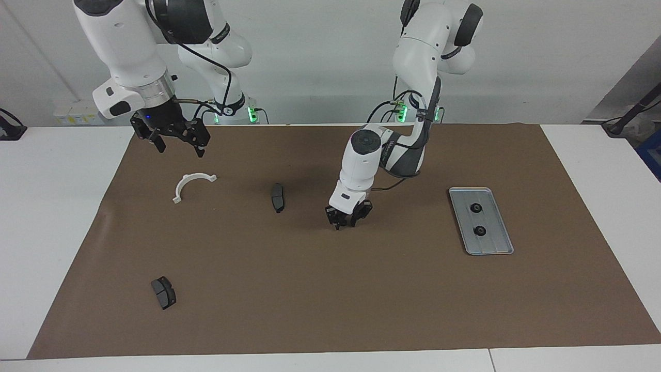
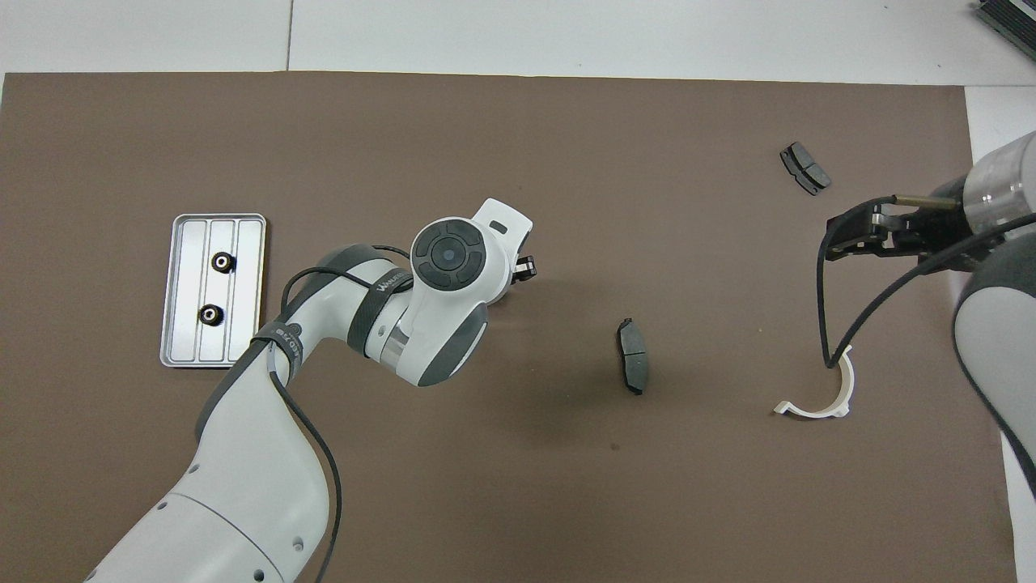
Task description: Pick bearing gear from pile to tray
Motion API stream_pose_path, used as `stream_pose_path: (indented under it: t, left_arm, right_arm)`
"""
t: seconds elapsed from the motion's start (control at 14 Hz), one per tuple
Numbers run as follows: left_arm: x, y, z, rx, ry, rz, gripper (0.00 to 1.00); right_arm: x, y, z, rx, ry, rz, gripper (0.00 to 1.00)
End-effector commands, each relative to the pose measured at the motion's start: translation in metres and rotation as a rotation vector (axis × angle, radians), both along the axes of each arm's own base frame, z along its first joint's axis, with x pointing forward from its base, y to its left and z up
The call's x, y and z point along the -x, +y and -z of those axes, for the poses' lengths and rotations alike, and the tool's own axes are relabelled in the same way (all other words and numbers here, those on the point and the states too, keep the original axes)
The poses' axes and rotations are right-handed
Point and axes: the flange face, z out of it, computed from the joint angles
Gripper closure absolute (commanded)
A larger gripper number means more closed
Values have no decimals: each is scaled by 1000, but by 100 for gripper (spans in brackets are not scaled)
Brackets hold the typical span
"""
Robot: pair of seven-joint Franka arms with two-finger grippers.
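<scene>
Left gripper [image 1: 347, 223]: lowered onto the brown mat [image 1: 330, 299] near the middle of the table [image 1: 57, 217], fingers drawn narrow and pointing down at the mat; a small dark piece may sit between the tips, though the fingers hide it and a grip cannot be confirmed. In the overhead view the arm's own wrist covers most of this gripper [image 2: 524, 267]. Tray [image 1: 503, 243]: well apart from those fingers, toward the left arm's end of the table, lying flat with two black gears [image 1: 476, 208] [image 1: 479, 230] already in it, one nearer the robots than the other. Brake pad [image 1: 277, 197]: nearest neighbour of the left fingers, toward the right arm's end, not touching them. White curved bracket [image 1: 189, 185]: on the mat just below the right gripper [image 1: 175, 142], which hangs in the air above it with fingers spread wide and holding nothing; that arm waits. Second brake pad [image 1: 163, 292]: well apart from both sets of fingers, farthest from the robots, at the right arm's end. Nothing lies on the mat between the left fingers and the tray.
</scene>
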Motion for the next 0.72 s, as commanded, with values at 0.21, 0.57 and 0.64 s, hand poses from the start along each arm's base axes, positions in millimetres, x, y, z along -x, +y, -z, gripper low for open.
stream_pose_path:
  t: [0.21, 0.57, 0.64]
  left_arm:
    - [-4, -3, 1, 1, -10, 14, 61]
    - [-5, -2, 1, 2, -12, 14, 68]
    - [-5, -2, 1, 0, -11, 15, 69]
  right_arm:
    - [6, 2, -4, 1, 5, -44, 0]
    - [5, 3, -5, 0, -5, -72, 0]
    - [5, 3, -5, 0, -2, -82, 0]
